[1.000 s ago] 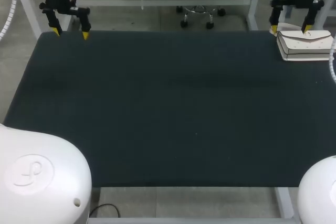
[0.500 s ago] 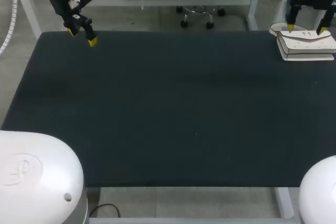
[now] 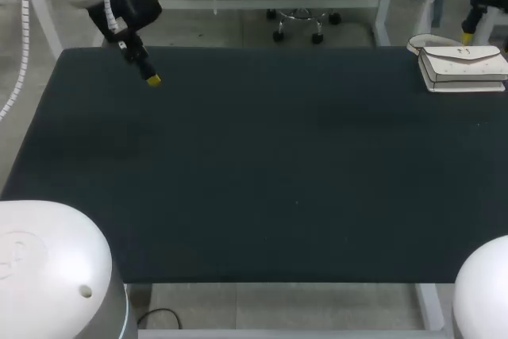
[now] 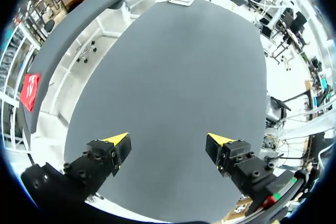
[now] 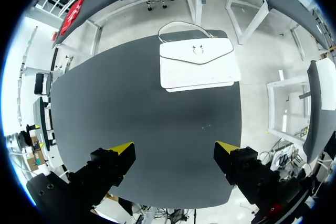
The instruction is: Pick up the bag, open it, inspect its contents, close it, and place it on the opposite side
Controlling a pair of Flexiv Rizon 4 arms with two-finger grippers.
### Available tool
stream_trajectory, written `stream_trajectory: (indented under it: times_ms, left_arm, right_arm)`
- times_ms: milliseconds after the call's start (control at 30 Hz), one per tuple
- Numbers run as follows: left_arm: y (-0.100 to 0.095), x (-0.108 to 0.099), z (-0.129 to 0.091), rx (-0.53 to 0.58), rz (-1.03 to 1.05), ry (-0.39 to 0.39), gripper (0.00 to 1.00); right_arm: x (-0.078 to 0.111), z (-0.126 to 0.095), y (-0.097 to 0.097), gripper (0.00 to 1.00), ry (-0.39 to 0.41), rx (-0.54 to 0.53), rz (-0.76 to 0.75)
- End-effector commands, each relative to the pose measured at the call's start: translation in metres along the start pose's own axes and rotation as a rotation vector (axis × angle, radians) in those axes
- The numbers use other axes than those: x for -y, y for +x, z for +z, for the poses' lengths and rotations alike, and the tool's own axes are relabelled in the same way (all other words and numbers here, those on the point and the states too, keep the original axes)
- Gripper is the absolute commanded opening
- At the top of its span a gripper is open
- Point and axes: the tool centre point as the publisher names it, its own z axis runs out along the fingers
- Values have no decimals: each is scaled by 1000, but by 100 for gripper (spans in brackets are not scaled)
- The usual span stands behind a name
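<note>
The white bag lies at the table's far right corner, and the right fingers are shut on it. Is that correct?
No. The white bag lies at that corner, but the right gripper is open and clear of it, as the right wrist view shows.

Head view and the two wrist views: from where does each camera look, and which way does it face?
Head view: above and behind the robot, looking down on the table; arm bases near, left gripper and right gripper at the far corners.
Left wrist view: on the left wrist, looking past its open fingers along the table's length.
Right wrist view: on the right wrist, looking down past its open fingers at the white bag.
Shared: head and right wrist views both show the bag at the table's far right corner.
</note>
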Motion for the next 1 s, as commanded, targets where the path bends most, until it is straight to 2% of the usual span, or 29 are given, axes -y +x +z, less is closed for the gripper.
stream_trajectory:
  times_ms: [33, 300, 633, 1000]
  left_arm:
    - [5, -2, 9, -53, 437, 164, 100]
    - [9, 2, 20, -75, 566, 187, 100]
    - [4, 15, 36, -110, 500, 303, 100]
    - [4, 34, 51, -116, 418, 343, 100]
  right_arm:
    - [-5, 4, -15, 100, 5, -29, 3]
    - [-14, 10, -39, 100, 0, -55, 42]
    - [-27, 21, -71, 100, -8, -105, 98]
    - [-38, 31, -86, 100, -1, -119, 110]
